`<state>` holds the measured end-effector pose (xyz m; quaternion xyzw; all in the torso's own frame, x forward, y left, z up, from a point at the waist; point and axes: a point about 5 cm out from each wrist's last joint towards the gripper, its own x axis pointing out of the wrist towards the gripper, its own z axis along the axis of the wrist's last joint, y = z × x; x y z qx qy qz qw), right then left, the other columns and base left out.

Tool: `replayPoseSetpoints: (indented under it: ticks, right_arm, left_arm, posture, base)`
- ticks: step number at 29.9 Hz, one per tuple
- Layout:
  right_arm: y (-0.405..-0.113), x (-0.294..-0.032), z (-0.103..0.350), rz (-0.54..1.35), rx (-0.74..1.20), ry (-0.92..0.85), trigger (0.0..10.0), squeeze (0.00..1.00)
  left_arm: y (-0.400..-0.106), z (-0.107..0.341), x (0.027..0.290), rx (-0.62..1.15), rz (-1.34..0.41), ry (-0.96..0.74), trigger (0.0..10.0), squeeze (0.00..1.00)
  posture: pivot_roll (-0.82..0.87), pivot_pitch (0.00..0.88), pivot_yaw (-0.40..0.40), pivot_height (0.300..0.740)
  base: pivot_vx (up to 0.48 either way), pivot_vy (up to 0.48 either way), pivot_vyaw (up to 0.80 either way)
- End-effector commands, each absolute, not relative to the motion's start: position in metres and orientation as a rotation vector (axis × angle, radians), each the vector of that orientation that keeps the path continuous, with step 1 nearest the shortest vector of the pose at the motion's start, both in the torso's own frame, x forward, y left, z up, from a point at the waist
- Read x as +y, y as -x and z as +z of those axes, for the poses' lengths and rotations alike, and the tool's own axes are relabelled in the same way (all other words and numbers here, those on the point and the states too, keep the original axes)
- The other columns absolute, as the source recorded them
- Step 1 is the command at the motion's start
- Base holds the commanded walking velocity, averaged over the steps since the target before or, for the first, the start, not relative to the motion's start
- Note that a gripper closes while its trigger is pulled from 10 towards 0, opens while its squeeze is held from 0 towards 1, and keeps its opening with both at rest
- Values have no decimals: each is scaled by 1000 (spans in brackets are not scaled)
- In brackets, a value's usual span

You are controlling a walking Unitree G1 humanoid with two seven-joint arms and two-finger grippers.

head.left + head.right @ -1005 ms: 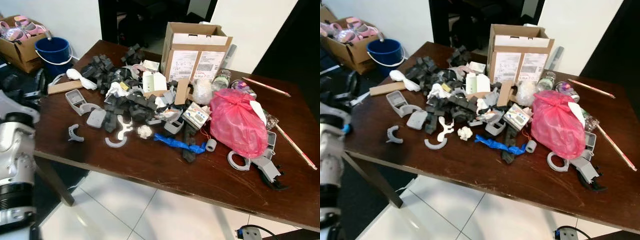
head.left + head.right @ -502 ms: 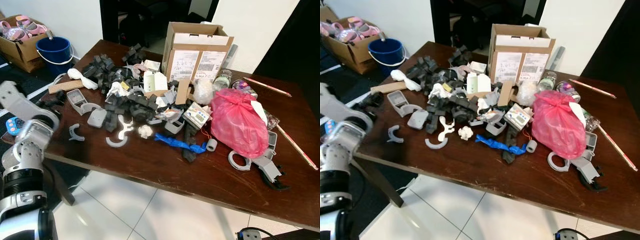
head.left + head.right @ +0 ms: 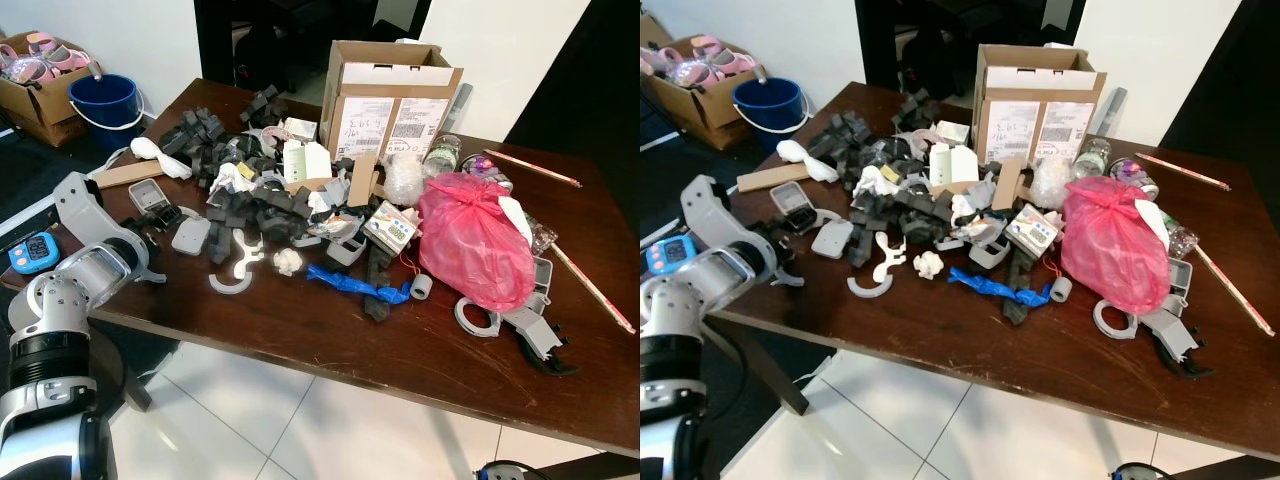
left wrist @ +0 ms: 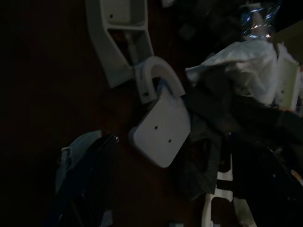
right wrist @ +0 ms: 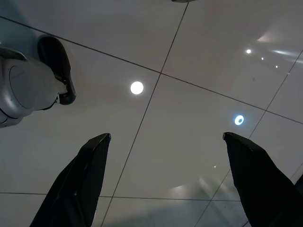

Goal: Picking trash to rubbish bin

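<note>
Trash covers the brown table: dark foam pieces, a crumpled white paper, a blue wrapper and a knotted pink bag. My left gripper is out over the table's left part and stands open above grey plastic parts. In the left wrist view its fingers straddle a flat grey plate, next to a curved grey clip. My right gripper hangs open over the white floor tiles.
An open cardboard box stands at the table's back. A blue bucket and a box of pink items sit on the floor at the far left. Grey parts and thin sticks lie at the right.
My left arm has swung up from my side and reached forward over the table's left edge, to the grey parts. The trash has not moved.
</note>
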<state>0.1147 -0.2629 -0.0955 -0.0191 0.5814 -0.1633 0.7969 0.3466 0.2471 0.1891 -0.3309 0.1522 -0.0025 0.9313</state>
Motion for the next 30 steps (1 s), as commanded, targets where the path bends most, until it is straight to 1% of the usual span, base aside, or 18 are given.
replayPoseSetpoints:
  ticks: [1, 2, 3, 5, 8, 11, 16, 18, 23, 30]
  right_arm:
    - [-106, -266, -97, -359, 1269, 57, 10000, 0]
    - [-107, -267, -97, -357, 1269, 62, 10000, 0]
    - [-107, -267, -97, -357, 1269, 62, 10000, 0]
    - [-107, -267, -96, -353, 1269, 66, 10000, 0]
    - [-108, -267, -96, -346, 1269, 72, 10000, 0]
    - [-108, -266, -96, -345, 1268, 73, 10000, 0]
    - [-109, -266, -96, -342, 1268, 76, 10000, 0]
    - [-109, -266, -96, -342, 1269, 78, 10000, 0]
    - [-108, -266, -96, -329, 1273, 98, 10000, 0]
    - [-108, -267, -96, -326, 1273, 106, 10000, 0]
  left_arm:
    - [-345, 193, 249, 340, 19, 628, 10000, 0]
    - [-340, 204, 249, 363, 40, 508, 10000, 0]
    - [-340, 204, 249, 363, 40, 508, 10000, 0]
    - [-336, 211, 247, 384, 42, 409, 10000, 0]
    - [-332, 220, 242, 391, 18, 331, 10000, 0]
    - [-329, 221, 238, 405, 2, 319, 10000, 0]
    - [-326, 212, 231, 471, -14, 311, 10000, 0]
    - [-324, 208, 230, 495, -10, 288, 10000, 0]
    - [-319, 187, 237, 599, 57, 144, 10000, 0]
    - [-318, 187, 237, 609, 67, 82, 10000, 0]
  posture:
    - [113, 109, -57, 740]
    - [120, 111, -61, 740]
    - [120, 111, -61, 740]
    - [120, 112, -62, 740]
    - [123, 113, -63, 740]
    - [123, 113, -62, 740]
    - [120, 109, -58, 740]
    - [119, 109, -58, 740]
    - [108, 99, -59, 740]
    - [105, 95, -59, 740]
  base:
    - [0, 0, 0]
    - [0, 0, 0]
    - [0, 0, 0]
    - [0, 0, 0]
    - [0, 0, 0]
    - [0, 0, 0]
    - [0, 0, 0]
    - [0, 0, 0]
    - [0, 0, 0]
    - [0, 0, 0]
